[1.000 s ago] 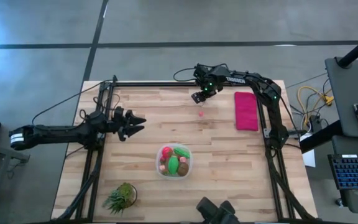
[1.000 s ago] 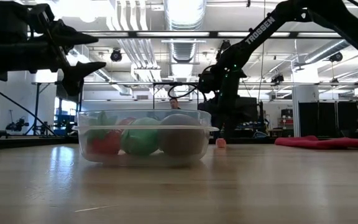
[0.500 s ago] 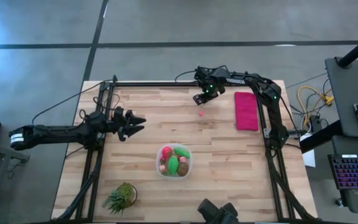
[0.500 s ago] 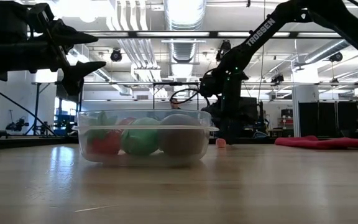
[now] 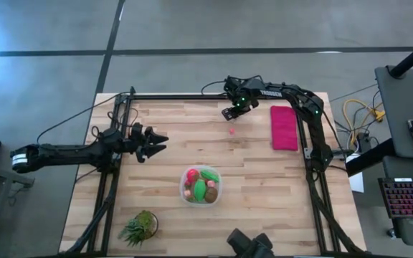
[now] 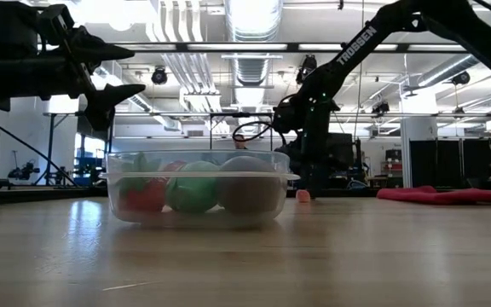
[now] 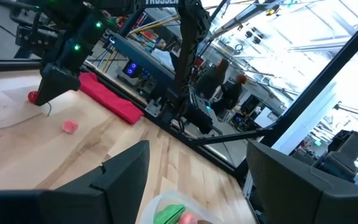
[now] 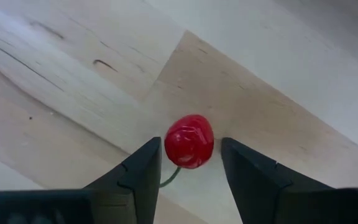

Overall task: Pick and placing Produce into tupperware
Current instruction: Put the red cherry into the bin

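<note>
Looking down from the high camera, I saw the wooden table (image 5: 264,186) with the right arm stretched along its far edge and the left arm waiting over the left side. A flat red cloth (image 5: 284,127) lay near the right edge, and a spiky green plant (image 5: 140,227) stood at the near left corner. The tupperware (image 5: 201,185) sat near the middle of the near half, already holding a green piece (image 5: 200,189), a brown piece (image 6: 247,185) and some red pieces; from table height they filled it almost to the rim.

The right gripper (image 5: 229,112) hung at the far edge of the table, well apart from the tupperware. Through its wrist camera I saw its fingers (image 8: 138,171) spread, with a red cherry (image 8: 189,142) on the wood between them; I could not tell whether the fingers touched it, and a thin green stem curved from under it. A small pink berry (image 5: 231,130) lay on the table just nearer than that gripper.

The left gripper (image 5: 156,143) pointed toward the table's middle with its fingers parted and nothing between them.
</note>
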`<state>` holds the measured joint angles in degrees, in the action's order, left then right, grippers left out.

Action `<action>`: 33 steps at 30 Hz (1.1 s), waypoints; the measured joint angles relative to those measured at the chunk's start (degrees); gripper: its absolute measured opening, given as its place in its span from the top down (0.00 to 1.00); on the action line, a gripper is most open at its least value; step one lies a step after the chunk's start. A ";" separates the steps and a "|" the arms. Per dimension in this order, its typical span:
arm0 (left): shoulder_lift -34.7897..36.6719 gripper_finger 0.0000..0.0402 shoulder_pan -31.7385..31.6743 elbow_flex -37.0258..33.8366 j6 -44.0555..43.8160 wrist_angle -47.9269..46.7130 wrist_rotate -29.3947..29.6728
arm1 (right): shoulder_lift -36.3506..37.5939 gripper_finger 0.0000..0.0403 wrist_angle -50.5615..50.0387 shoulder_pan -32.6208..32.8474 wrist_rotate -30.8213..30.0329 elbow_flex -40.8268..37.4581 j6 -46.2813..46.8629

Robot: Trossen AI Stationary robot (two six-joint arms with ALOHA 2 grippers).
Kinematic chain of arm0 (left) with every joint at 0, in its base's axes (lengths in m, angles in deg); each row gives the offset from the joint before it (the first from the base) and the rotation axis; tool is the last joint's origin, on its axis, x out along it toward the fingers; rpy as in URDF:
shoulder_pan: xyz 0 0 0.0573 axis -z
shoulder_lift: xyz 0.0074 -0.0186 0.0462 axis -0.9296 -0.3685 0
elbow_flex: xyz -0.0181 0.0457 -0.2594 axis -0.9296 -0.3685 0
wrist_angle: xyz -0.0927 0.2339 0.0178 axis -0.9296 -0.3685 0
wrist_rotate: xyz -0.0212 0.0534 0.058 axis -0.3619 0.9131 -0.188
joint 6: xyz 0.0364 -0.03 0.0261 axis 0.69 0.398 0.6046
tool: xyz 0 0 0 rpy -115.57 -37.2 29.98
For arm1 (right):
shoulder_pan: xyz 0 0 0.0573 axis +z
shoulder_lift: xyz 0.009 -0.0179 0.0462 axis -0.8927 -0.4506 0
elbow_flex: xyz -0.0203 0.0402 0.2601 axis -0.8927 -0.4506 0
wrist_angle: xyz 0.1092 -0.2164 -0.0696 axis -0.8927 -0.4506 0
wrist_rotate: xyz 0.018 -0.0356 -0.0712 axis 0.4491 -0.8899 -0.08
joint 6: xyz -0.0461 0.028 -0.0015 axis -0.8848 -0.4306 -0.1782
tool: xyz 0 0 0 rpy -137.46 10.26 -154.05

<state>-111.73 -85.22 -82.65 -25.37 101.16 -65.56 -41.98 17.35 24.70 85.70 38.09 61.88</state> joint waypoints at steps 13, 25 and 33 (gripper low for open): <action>0.00 0.36 -0.02 -0.02 -0.08 -0.02 -0.36 | -0.25 0.70 0.58 0.22 0.20 1.25 -0.63; -0.02 0.36 -0.02 -0.02 -0.08 -0.07 -0.30 | -0.25 0.75 -0.08 0.78 2.45 1.29 -0.55; -0.02 0.36 -0.02 -0.02 -0.84 -0.07 -0.08 | 0.18 0.75 -0.25 1.70 3.01 1.29 -0.69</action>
<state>-111.75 -85.24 -82.67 -26.21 101.09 -65.63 -41.79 17.10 26.40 88.71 39.37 61.20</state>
